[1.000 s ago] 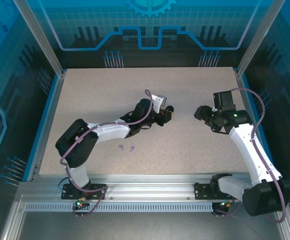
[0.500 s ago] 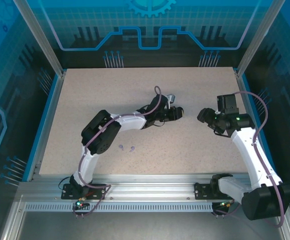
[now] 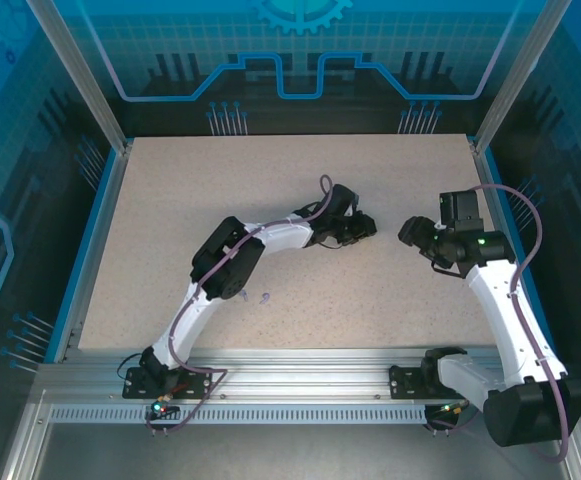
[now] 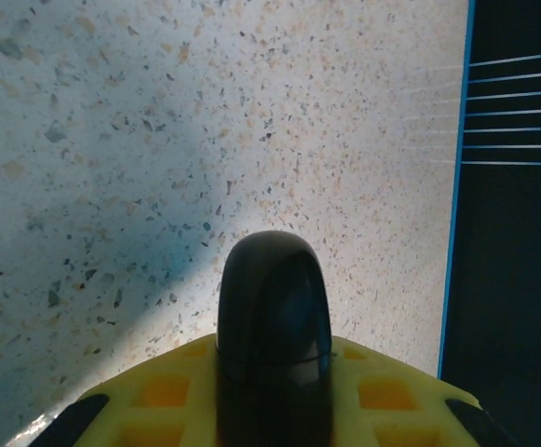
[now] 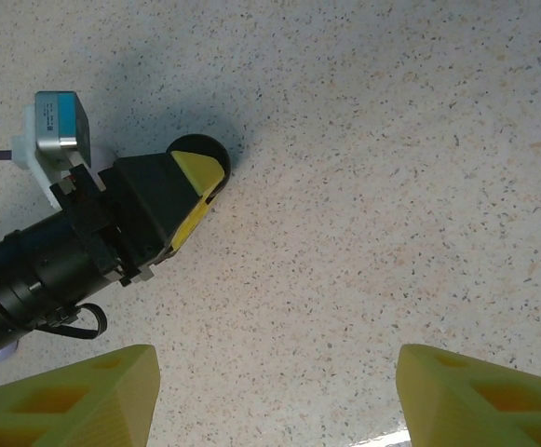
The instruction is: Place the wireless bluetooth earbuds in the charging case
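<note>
The left gripper [image 4: 273, 372] is clamping a black charging case [image 4: 273, 298] between its yellow fingers [image 4: 163, 391]. Its jaws are pressing in against both flat sides. The case is standing on edge, and its rounded rim is poking out past the fingertips. Beyond the case the speckled table [image 4: 112, 140] is running out to a blue rim [image 4: 456, 186] at the right of the left wrist view.

The right gripper [image 5: 275, 396] is standing with its jaws spread wide and is holding nothing; bare tabletop is showing between the two yellow fingertips. Seen from its wrist camera, the left gripper is lying low over the table ahead of it, with the dark curve of the case at its tip.

From above, the two grippers are facing each other right of the table's middle, near one another but apart, the left one on the left. The left arm [image 3: 270, 238] is stretching out long from its base at the near edge.

Two lilac earbuds are lying on the table at the near left, just beside the left arm's elbow and well apart from both grippers and the case.
</note>
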Motion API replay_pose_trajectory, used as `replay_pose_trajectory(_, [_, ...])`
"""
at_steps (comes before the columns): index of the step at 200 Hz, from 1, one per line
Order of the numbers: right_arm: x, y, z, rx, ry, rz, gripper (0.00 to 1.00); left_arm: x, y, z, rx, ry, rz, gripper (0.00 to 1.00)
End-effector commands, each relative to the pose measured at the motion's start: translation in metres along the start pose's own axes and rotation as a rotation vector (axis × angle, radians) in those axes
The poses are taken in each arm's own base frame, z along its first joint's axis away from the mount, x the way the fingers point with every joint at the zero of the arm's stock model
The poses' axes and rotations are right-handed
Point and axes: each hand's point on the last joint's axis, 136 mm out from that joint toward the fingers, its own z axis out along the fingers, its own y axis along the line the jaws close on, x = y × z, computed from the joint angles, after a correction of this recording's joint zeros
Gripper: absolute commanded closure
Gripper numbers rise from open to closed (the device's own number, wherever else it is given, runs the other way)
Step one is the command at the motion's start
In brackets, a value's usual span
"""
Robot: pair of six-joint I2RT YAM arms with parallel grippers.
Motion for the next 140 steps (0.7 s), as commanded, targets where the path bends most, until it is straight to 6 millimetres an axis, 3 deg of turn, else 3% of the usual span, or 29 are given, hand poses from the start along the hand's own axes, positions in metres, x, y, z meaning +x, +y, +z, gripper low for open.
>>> replay_pose_trajectory(1, [0.003,-0.006,-0.003,0.006,0.008,-0.003,0.31,0.012,0.007,0.006,-0.055,0.066,-0.054,0.79])
replay_pose_trajectory(54, [-0.001,-0.006,-0.006,0.006,0.006,-0.011,0.3,0.011,0.007,0.009,-0.091,0.093,-0.024,0.58])
replay_pose_trajectory(140, [-0.004,-0.008,-0.008,-0.002,0.004,-0.007,0.3,0.001,0.003,-0.011,-0.176,0.056,0.093,0.4])
